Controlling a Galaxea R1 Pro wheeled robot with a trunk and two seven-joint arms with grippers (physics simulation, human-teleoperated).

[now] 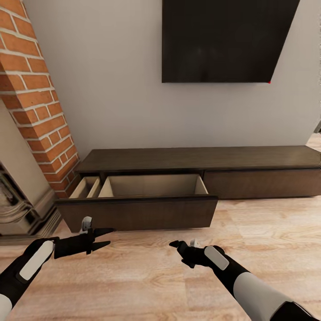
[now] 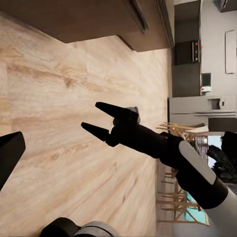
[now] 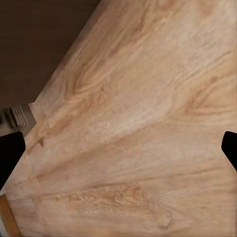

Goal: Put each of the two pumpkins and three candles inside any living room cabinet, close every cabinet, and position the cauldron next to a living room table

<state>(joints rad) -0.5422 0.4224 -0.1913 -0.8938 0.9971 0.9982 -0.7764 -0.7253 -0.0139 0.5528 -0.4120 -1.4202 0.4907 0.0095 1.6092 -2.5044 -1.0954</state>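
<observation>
While both jaws gape empty over the wood floor (image 1: 147,276), the cabinet (image 1: 196,160) drawer (image 1: 138,211) stands open.

The cabinet (image 1: 196,167) is a long, low dark-brown wood unit standing across the middle of the head view, against the pale wall, running from the brick column at left to the frame's right edge. Its top is flat and bare. The left drawer (image 1: 138,211) is pulled out toward the camera, showing pale beige insides split by a divider into a narrow compartment at left and a wide one at right; both look empty. The right drawer front (image 1: 263,183) sits flush and closed, with no handle.
</observation>
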